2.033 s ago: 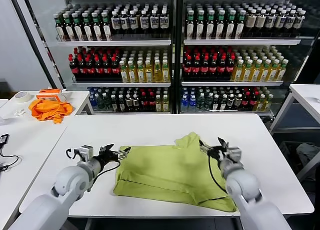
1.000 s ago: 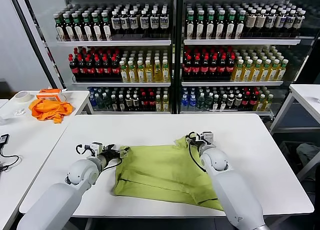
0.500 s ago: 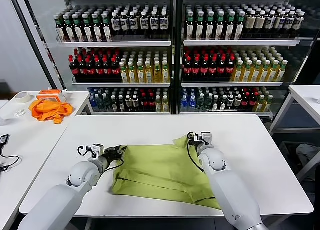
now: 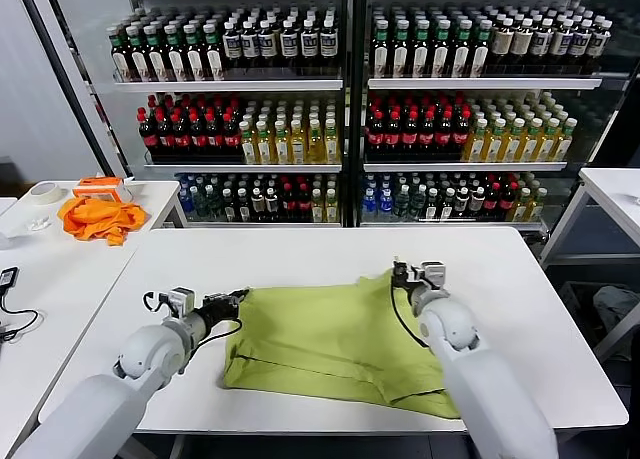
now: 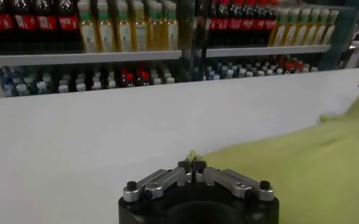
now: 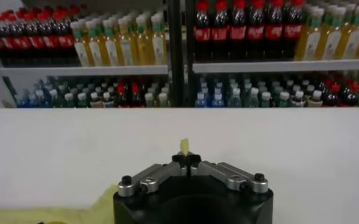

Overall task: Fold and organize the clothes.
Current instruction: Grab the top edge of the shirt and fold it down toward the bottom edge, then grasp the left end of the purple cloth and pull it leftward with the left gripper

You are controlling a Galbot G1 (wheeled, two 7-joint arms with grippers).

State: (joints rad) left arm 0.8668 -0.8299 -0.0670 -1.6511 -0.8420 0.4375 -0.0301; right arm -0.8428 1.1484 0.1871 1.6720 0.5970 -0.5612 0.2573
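Both hands are pinched shut on the lime-green short-sleeved cotton T-shirt (image 4: pixel 335 344) spread between them on the white tabletop (image 4: pixel 300 254): left hand (image 4: pixel 237 299) at one edge, right hand (image 4: pixel 397 276) at the opposite far corner. I judge a fold is starting; next I should lift both grips evenly and carry them across.

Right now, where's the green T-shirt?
In the head view the green T-shirt lies on the white table, near its front edge, pinched at its far corners by the left gripper and right gripper.
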